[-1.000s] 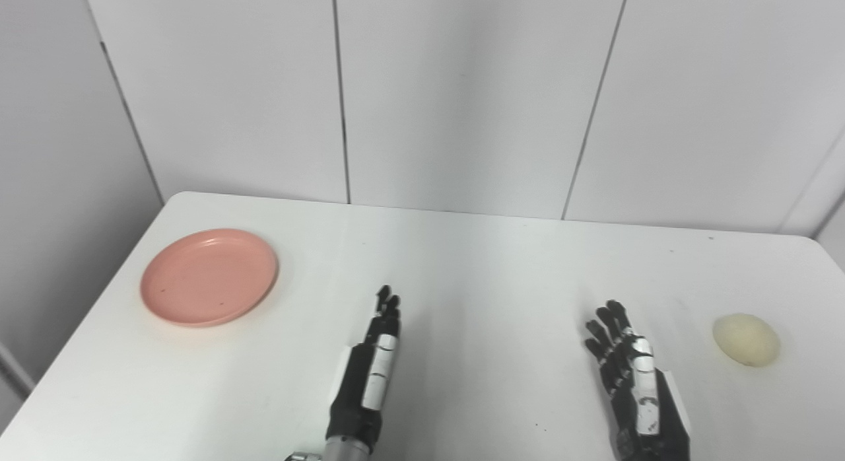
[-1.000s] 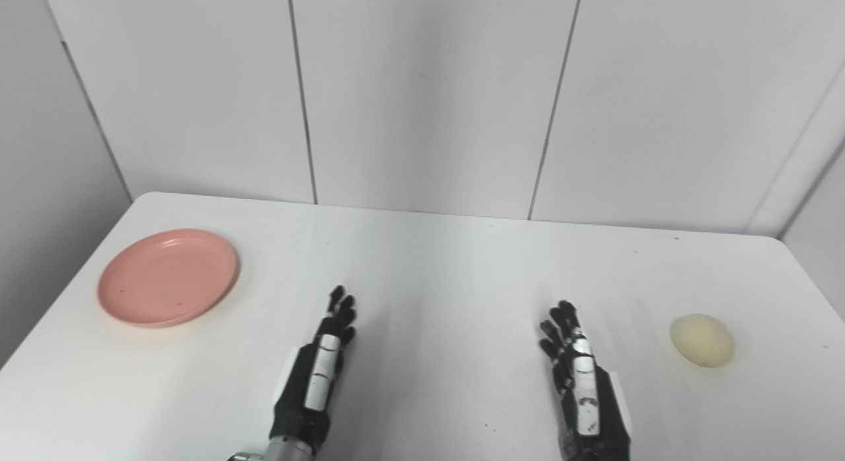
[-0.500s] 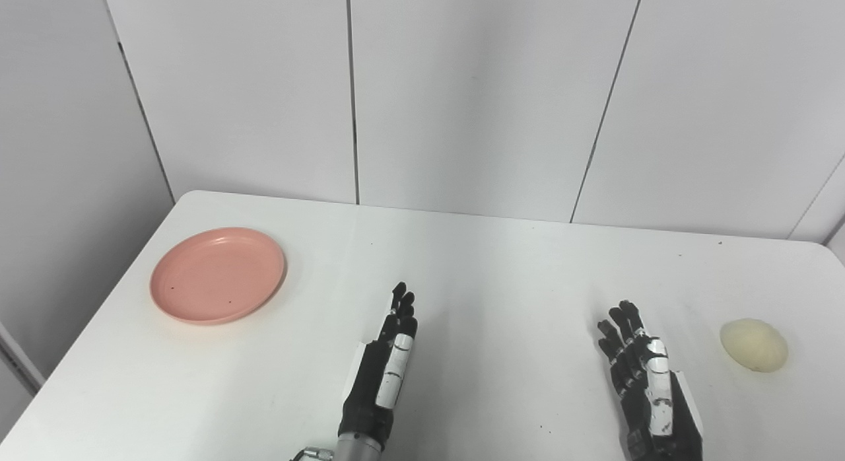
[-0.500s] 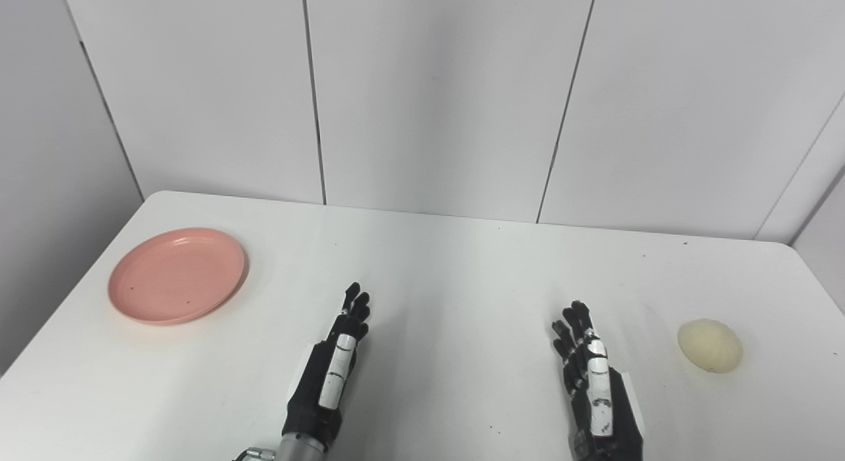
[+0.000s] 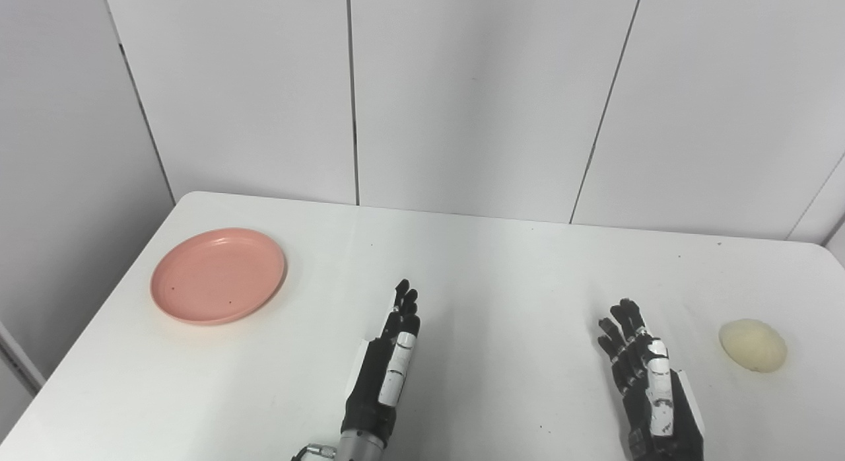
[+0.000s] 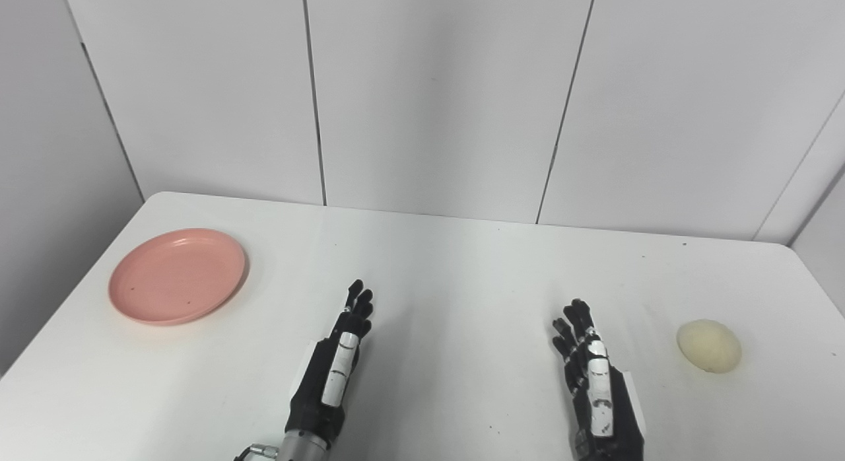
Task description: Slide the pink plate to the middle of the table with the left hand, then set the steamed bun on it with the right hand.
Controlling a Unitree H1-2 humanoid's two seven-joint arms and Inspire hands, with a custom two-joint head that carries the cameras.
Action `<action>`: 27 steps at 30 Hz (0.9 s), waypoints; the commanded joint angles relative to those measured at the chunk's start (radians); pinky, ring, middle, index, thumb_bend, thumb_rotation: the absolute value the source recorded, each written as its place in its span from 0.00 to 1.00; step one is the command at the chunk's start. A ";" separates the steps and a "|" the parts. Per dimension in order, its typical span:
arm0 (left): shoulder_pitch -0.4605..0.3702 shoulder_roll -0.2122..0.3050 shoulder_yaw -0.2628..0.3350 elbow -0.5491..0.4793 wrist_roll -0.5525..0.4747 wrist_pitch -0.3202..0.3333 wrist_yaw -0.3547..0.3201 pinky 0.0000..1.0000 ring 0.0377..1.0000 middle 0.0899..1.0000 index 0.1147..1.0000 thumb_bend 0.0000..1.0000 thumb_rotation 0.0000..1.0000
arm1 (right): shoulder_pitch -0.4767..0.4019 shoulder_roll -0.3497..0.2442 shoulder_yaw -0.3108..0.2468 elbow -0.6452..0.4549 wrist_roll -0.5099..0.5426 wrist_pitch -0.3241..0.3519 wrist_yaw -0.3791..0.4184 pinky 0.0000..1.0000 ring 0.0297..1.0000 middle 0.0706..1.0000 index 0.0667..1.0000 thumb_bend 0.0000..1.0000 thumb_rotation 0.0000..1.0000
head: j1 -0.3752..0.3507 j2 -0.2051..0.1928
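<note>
Behind everything, a plain grey panelled wall (image 5: 462, 98) with thin dark seams running up and down. In front of it, a big white flat desk (image 5: 475, 263) with rounded corners and a few tiny dark specks. On the far left part of the desk, a round pink plastic plate (image 5: 218, 276), lying flat, with nothing on it, well apart from both hands and not in the middle. Near the bottom edge, left of the middle, the black and white left robot hand (image 5: 386, 368), released, fingers straight, close together and pointing away toward the wall, holding nothing, turned on its side with the thumb edge up. Further right, the black and white right robot hand (image 5: 643, 368), also released, fingers spread a little and pointing away, holding nothing. On the right side of the desk, a small pale yellow round steamed bun (image 5: 752, 345), sitting alone, near the right robot hand but not touching it. Bare white desk between the two hands, and between the left robot hand and the plate.
</note>
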 commanded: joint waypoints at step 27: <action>-0.007 -0.017 -0.010 0.088 0.006 -0.073 0.018 1.00 1.00 1.00 1.00 0.66 1.00 | 0.025 0.002 -0.015 0.104 -0.006 -0.052 0.009 0.96 0.93 0.94 0.94 0.67 1.00 | 0.013 -0.043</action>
